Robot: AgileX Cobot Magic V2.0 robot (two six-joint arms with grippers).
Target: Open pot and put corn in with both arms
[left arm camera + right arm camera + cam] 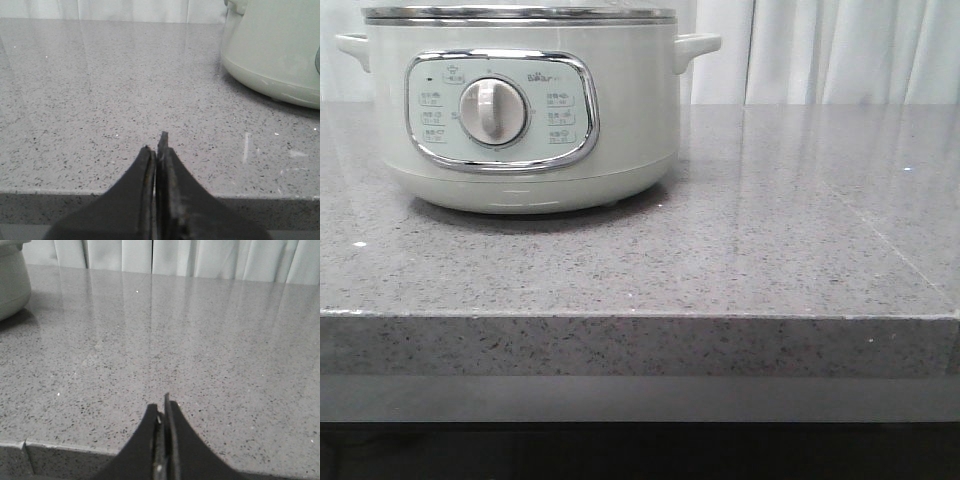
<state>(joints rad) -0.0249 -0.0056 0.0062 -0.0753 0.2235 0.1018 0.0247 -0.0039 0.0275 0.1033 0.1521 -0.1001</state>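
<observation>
— Grey speckled stone countertop (pixel 770 230), glossy, with pale curtains (pixel 840 50) behind it; what stands on it?

— One thing in the front view: the pot (pixel 520 100), a large round pale grey-green electric cooker, on the left half of the counter and set well back from the near edge; its chrome-framed control panel (pixel 500 112) faces the camera, the round dial (pixel 493 110) at its centre; a small side handle (pixel 695 45) juts out at each side near the top; the steel-rimmed lid (pixel 520 14) sits on it, cut off by the frame's upper edge.

— The corn?

— Not visible in any of the three views.

— Left arm?

— Left gripper (pixel 156 145) seen only from its wrist camera; the two dark fingers pressed together, nothing between them; it sits low at the counter's near edge, with the pot's lower wall (pixel 270 55) ahead and off to one side, well apart from the tips.

— Right arm?

— Right gripper (pixel 163 407) likewise closed on nothing, fingers meeting at the tips; also at the near edge, over bare stone; a sliver of the pot (pixel 12 285) shows at the far side of that view, well away; neither arm appears in the front view.
</observation>
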